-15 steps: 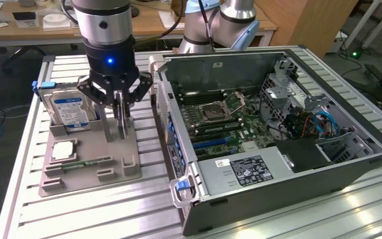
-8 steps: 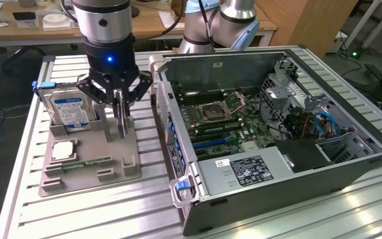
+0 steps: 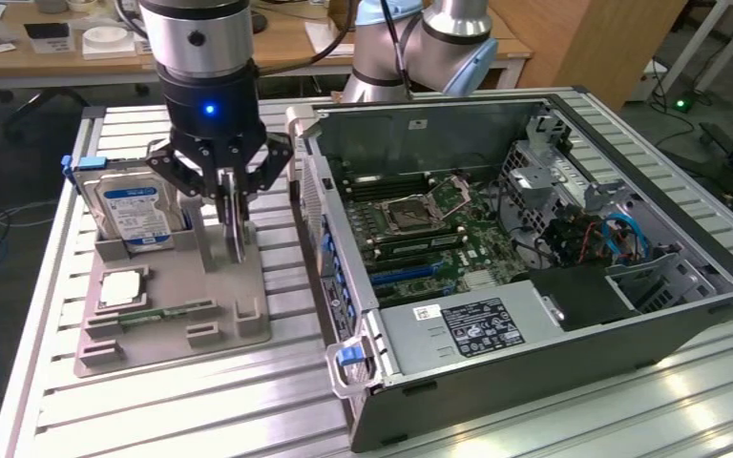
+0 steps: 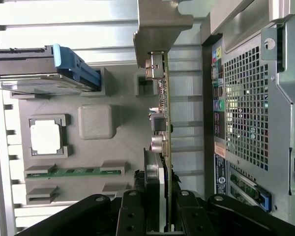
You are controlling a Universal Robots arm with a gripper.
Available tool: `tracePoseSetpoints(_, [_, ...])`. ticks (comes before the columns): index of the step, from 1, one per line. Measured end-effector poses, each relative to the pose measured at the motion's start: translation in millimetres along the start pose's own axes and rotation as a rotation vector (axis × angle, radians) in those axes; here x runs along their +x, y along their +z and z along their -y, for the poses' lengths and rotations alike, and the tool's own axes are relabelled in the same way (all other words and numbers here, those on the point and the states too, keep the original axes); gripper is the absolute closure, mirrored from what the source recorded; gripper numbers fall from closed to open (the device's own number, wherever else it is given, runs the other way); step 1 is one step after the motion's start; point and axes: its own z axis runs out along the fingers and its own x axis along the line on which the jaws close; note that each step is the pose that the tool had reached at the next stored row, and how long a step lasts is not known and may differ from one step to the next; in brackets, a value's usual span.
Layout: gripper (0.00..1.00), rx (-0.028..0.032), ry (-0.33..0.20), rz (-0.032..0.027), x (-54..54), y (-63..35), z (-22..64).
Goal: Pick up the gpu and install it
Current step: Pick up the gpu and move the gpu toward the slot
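Table (image 3: 150, 410): I see a slatted metal top beneath the claw, carrying everything else; bright glare on its near slats.
Computer case (image 3: 533, 382): lies open on its side, just beside the claw on the exterior view's right; motherboard and cabling are exposed inside.
Holder (image 3: 214, 320): grey moulded tray directly under the claw, with pockets for parts.
Hard drive (image 3: 135, 215): stands on edge in the holder, just beside the claw on the exterior view's left; blue-white label faces the camera.
Claw (image 3: 229, 189): points straight down over the holder; its black fingers are clamped on the top edge of the gpu.
Gpu (image 3: 234, 234): hangs on edge straight below the claw, thin and upright, between the hard drive and the case; I cannot tell whether its lower edge touches the holder.
Processor chip (image 3: 122, 288): flat in a pocket, below the claw and nearer the exterior camera.
Memory stick (image 3: 169, 312): narrow green strip standing on edge, just beside the chip.
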Motion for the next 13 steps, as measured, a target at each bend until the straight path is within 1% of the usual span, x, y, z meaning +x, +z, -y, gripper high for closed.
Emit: tracePoseSetpoints(13, [0.72,0.0,0.0,0.0,0.0,-5.4,0.0])
